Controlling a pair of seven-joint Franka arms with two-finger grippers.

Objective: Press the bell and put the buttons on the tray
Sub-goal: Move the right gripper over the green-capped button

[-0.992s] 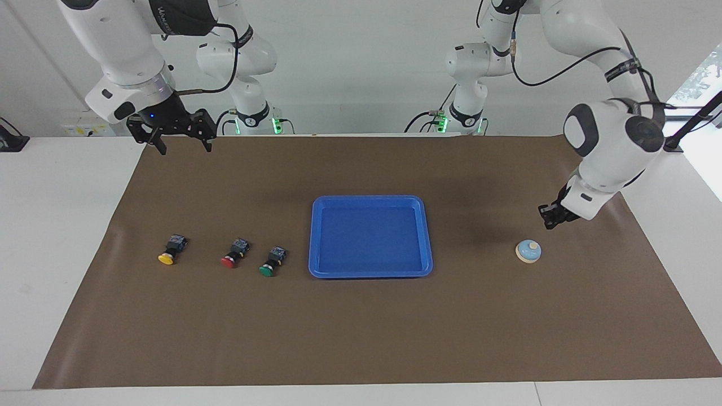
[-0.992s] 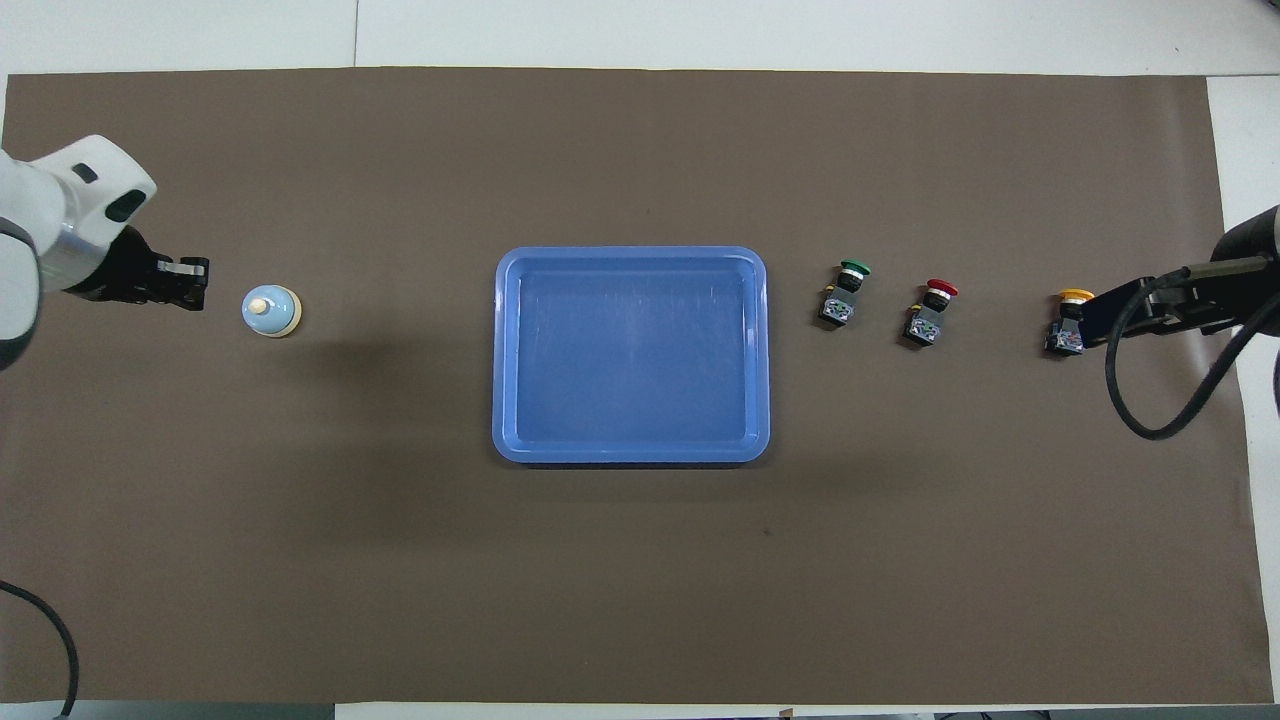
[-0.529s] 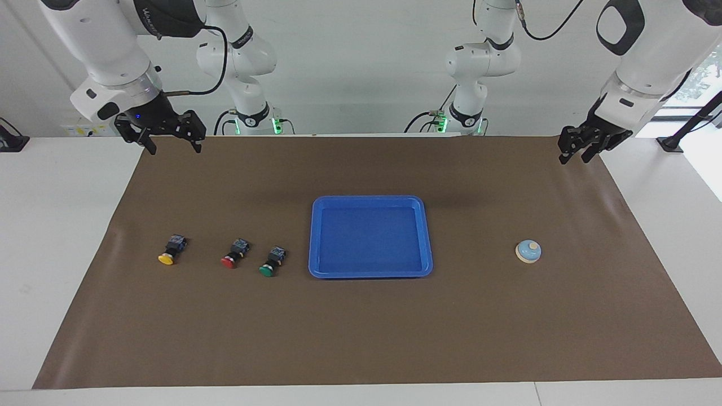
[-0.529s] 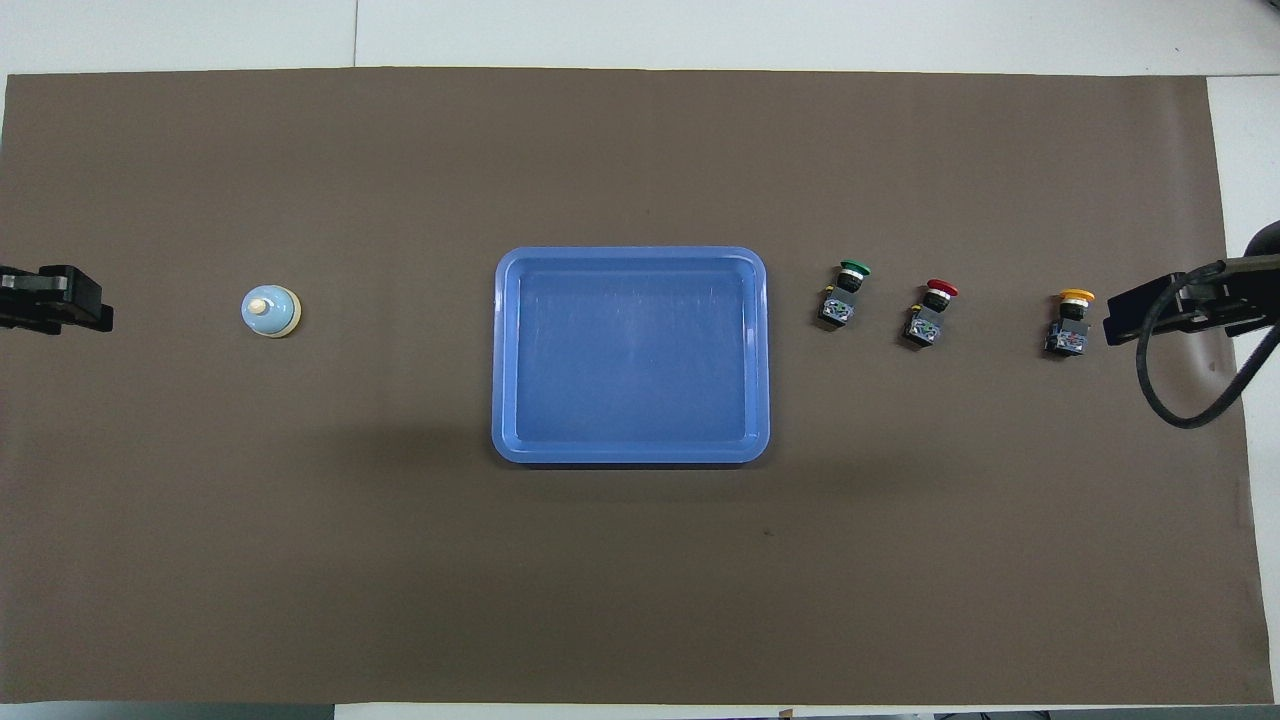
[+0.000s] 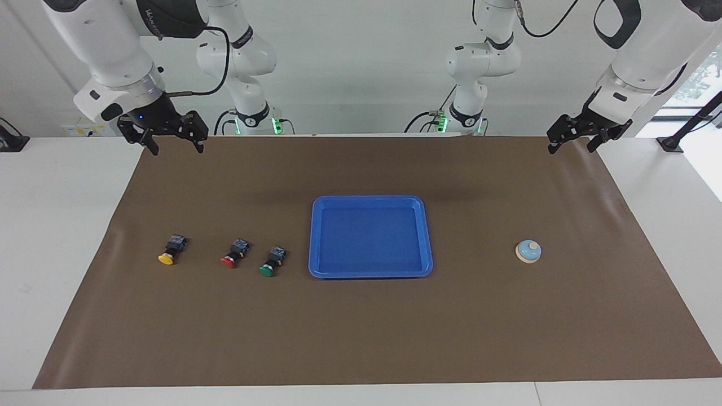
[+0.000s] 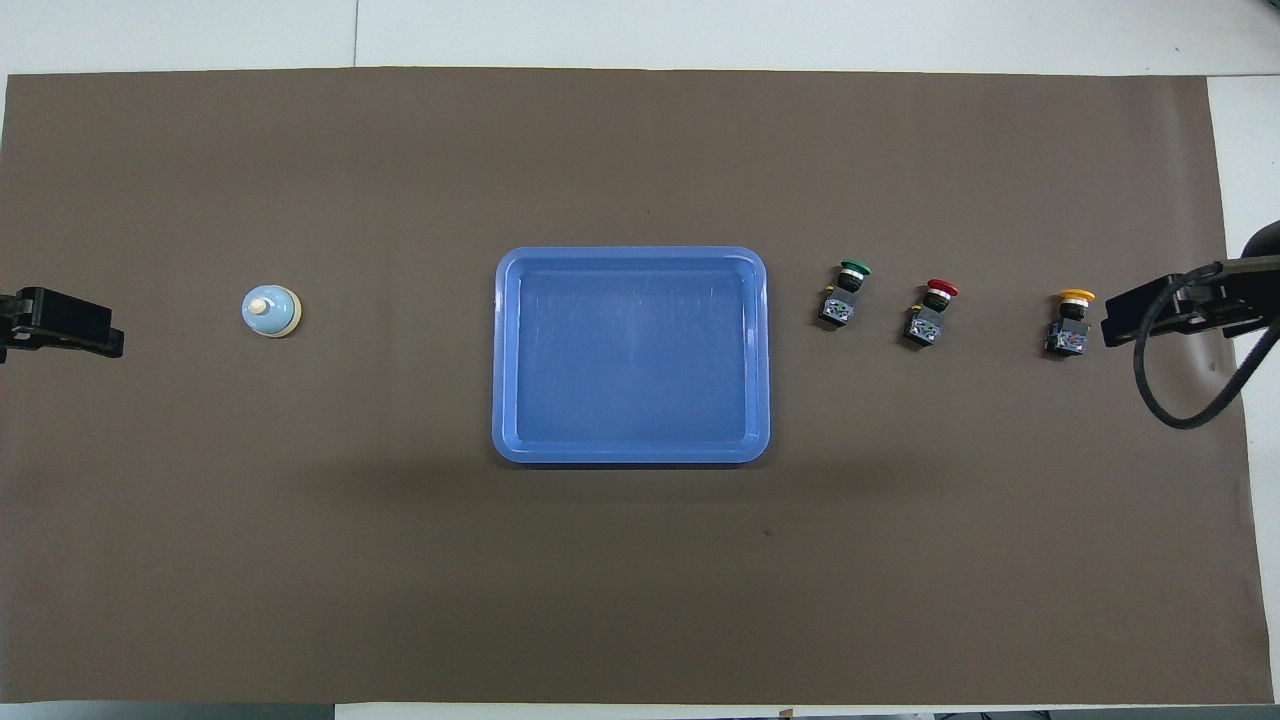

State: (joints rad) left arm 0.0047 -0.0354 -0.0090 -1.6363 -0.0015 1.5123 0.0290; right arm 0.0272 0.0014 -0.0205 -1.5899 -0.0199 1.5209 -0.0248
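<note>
Left gripper (image 5: 571, 143): hanging raised with fingers spread wide and holding nothing, over the mat's (image 5: 361, 332) left-arm edge, about midway along it.
Right gripper (image 5: 173, 142): waiting up in the air, jaws wide and empty, over the mat's right-arm edge, about midway along it.
Bell (image 5: 528, 251): sitting upright near the mat's left-arm edge, knob up, likely so a fingertip can come straight down on it.
Buttons: yellow button (image 5: 171, 251), red button (image 5: 234, 253) and green button (image 5: 273, 262) are lying in a row, spaced apart, probably leaving room for fingers.
Tray (image 5: 369, 272): lying empty at the mat's centre, between bell and buttons.
</note>
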